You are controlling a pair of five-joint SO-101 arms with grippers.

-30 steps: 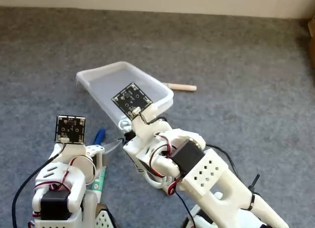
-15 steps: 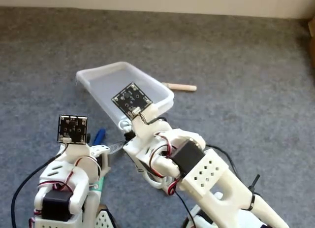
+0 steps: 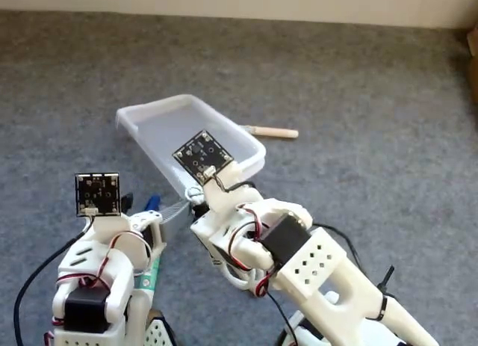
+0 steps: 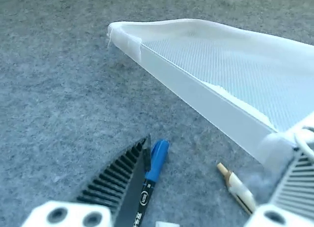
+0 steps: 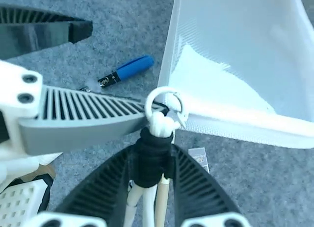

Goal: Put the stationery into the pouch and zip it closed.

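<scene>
1. High view shows a translucent white mesh pouch [image 3: 175, 125] lying on the grey tabletop [image 3: 358, 77] with its mouth gaping open, just ahead of both arms.
2. A light wooden stick [image 3: 272, 131] lies flat on the tabletop, outside the pouch and just beside its edge on the right arm's side.
3. In the right wrist view, the right end effector [image 5: 154, 154] is narrow. Its two black ribbed jaws are clamped on the black tie of a white cable bundle by the pouch's near corner.
4. Above the tie sits the looped end of the white cable bundle, close against the pouch's white edge band.
5. In the left wrist view, the left end effector [image 4: 221, 148] stands wide with nothing held, a black jaw on one side and a grey jaw on the other.
6. A blue-capped marker [image 4: 156, 161] lies on the tabletop between those jaws, right alongside the black one.
7. A cream pen [image 4: 238, 190] lies nearer the grey jaw. Marker and pen are both outside the pouch, close to its near edge.
8. The grey jaw's tip reaches the cable loop in the right wrist view, but whether they touch cannot be told.
</scene>
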